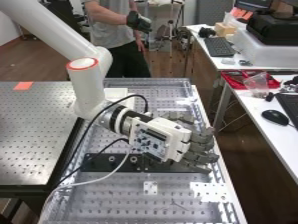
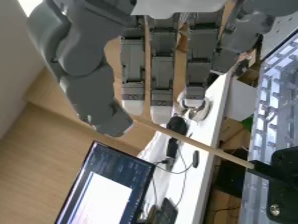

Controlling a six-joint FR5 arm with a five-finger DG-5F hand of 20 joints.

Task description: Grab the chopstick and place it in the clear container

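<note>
In the high view, we find the hand [image 1: 199,150] open above the perforated bench [image 1: 100,197], near its long edge, with a gap before the white desk [image 1: 258,112]. In the wrist view, we see straight fingers [image 2: 161,80] and a chopstick [image 2: 199,145] slanting from the black mount [image 2: 283,167] to beside the fingertips; we cannot tell if they touch. The chopstick is slim, smooth and pale tan, the mount dark, with 1 round metal screw
</note>
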